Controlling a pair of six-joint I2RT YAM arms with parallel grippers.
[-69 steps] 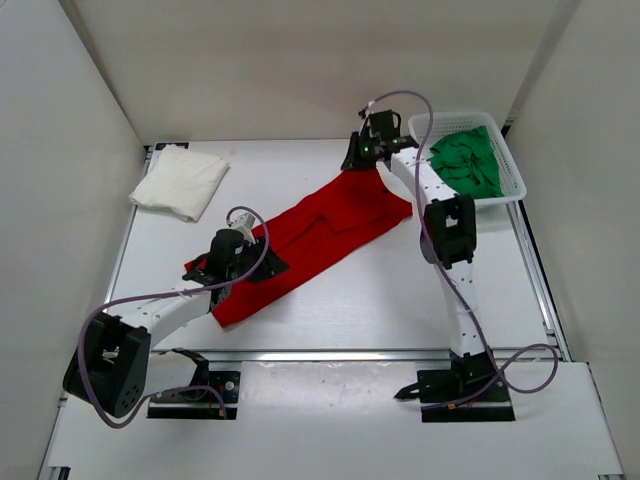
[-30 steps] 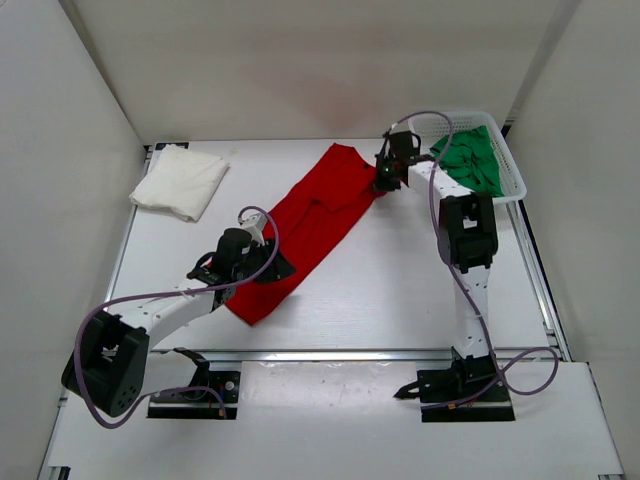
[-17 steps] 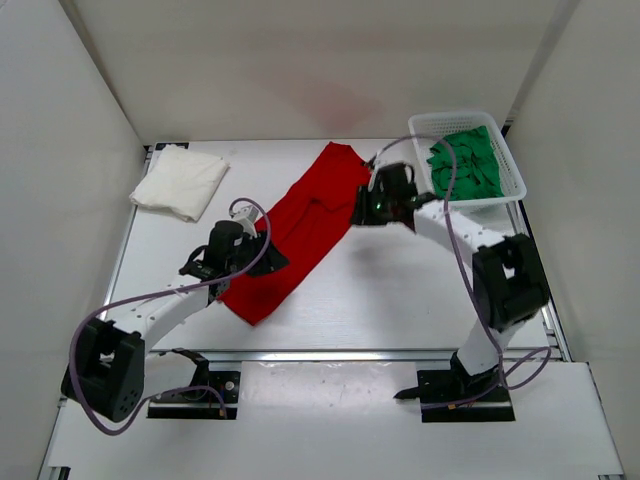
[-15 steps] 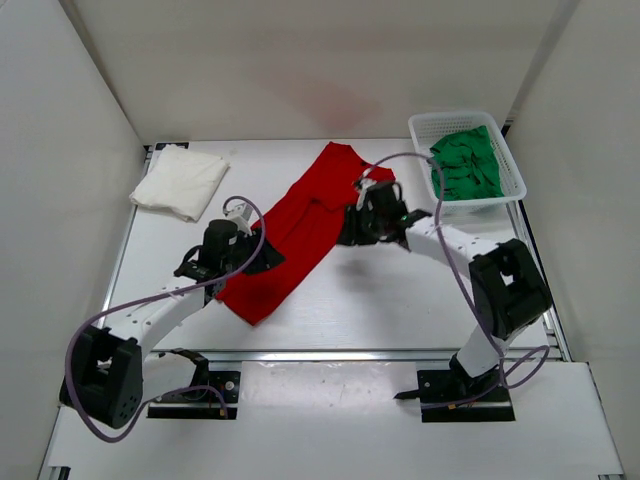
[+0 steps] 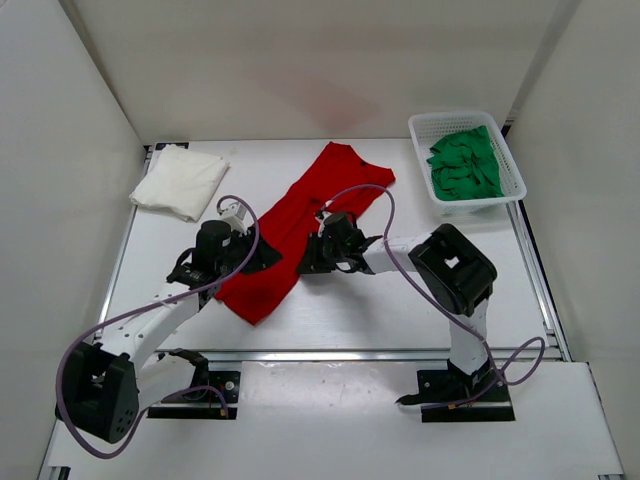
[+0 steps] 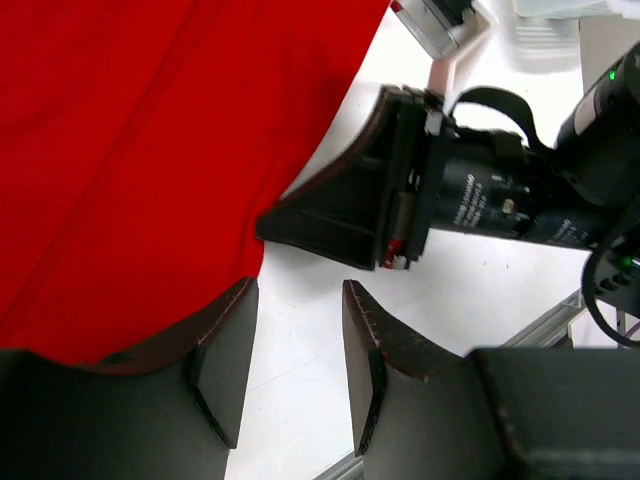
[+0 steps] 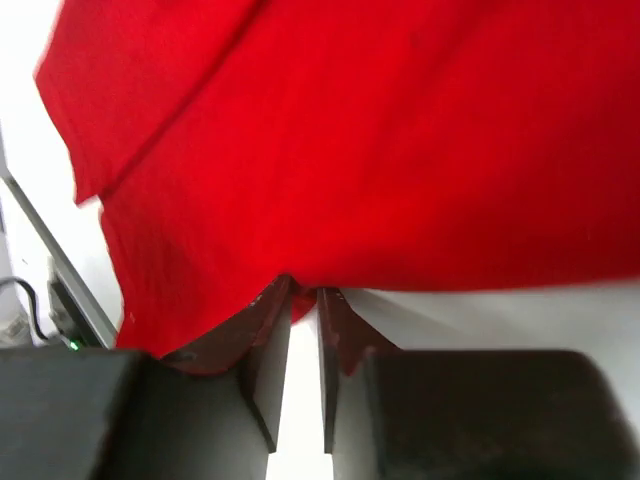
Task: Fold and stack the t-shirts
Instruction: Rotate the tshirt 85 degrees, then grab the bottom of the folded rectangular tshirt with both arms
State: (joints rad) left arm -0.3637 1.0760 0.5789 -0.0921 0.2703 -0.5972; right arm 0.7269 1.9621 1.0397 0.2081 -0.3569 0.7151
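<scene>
Red t-shirt (image 5: 300, 215) lies flat on table (image 5: 400, 310), stretched diagonally from the far middle toward the left arm. Both grippers sit close together, the left above the shirt, the right at the shirt's long edge on the right arm's side.

Left gripper (image 6: 297, 290): fingers spread, bare table between them, both fingers well above the cloth.

Right gripper (image 7: 303, 290): fingers drawn nearly together, thin slit between, tips at the hem. Cannot tell if cloth is pinched.

White t-shirt (image 5: 180, 182) sits folded, far left. Green t-shirt (image 5: 465, 165) is bunched in basket (image 5: 515, 187), far right.
</scene>
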